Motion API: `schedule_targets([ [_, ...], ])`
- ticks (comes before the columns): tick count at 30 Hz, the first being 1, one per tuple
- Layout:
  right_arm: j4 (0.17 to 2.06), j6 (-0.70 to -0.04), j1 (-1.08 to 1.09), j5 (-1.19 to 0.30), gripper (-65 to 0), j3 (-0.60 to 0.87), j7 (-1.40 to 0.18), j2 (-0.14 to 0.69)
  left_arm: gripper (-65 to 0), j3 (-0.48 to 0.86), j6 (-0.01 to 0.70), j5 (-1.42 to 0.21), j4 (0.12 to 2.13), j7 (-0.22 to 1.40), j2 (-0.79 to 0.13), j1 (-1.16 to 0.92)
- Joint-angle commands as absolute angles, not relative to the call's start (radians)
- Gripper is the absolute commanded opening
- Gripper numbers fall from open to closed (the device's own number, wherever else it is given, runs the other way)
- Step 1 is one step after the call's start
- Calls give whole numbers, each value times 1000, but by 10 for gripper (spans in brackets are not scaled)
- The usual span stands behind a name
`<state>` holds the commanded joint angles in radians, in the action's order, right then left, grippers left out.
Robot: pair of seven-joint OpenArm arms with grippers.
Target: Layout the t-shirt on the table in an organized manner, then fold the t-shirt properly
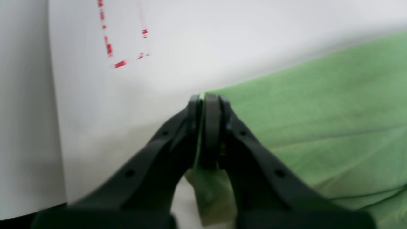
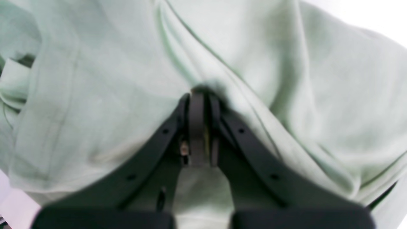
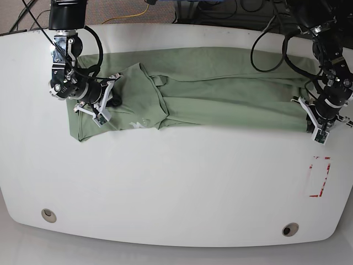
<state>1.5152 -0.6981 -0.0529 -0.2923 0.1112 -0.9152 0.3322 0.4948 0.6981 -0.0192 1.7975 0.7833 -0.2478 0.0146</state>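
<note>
Where the white bench (image 3: 176, 193) carries a red tape rectangle (image 3: 319, 176) near its front, the t-shirt (image 3: 220, 88) is spread farther back, its corner clamped in the left pincer (image 1: 208, 98) and a fold clamped by the right pincer (image 2: 198, 95).

Glossy white table (image 3: 176, 193), t-shirt (image 3: 220, 88) spread across, red tape rectangle (image 3: 319, 176)

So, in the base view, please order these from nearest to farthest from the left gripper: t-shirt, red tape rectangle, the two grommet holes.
From the left gripper:
1. t-shirt, pinched in it.
2. red tape rectangle, just below.
3. right-side grommet hole, near front edge.
4. left-side grommet hole, far corner.
</note>
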Motion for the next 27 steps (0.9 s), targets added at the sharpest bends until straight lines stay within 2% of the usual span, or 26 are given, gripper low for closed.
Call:
schedule_targets([
  [5,1515,-698,-53,-291,-623,111,-915,332,-468,493,698,-18,1797,783,-248,22],
  [8,1515,-698,-51,-291,-623,111,-915,332,-431,493,698,-19,1797,783,-248,22],
  [21,1515,-698,-51,-289,-623,111,-915,332,-428,498,698,-18,1785,783,-248,19],
  [27,1515,-698,-51,-292,-623,111,-915,331,-426,496,698,-18,1635,769,-248,82],
])
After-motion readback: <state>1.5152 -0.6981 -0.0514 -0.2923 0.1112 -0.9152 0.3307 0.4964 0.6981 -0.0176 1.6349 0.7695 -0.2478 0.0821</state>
